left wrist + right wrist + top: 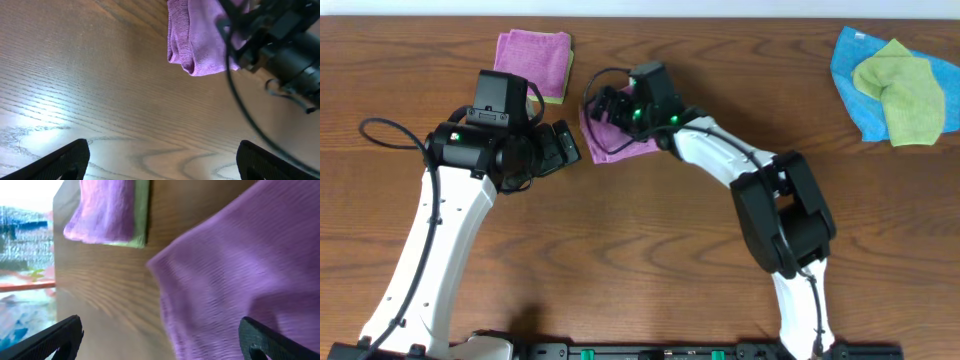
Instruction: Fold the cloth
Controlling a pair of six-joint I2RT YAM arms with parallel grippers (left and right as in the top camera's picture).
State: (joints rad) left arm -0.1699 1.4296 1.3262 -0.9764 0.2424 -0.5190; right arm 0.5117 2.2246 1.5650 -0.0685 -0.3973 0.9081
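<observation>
Judging by how things lie, nearly done. At the left, left claw spread wide and empty, hovering over bare table just beside the cloth. Behind it, a neat stack of folded squares, purple on lime, apart from the work. Mid-table, the cloth lying flat under the right claw, doubled over, with a rounded fold along one edge and layers showing at the corner; probably folded more than once, though hard to say with the arm covering much of it. Right claw parted wide too, gripping nothing, poised just above the cloth. Left to do, at most: squaring up or one more fold. Soft ribbed microfibre, lilac, matte against glossy wood grain. Far right, a blue cloth with a green cloth crumpled on top.
</observation>
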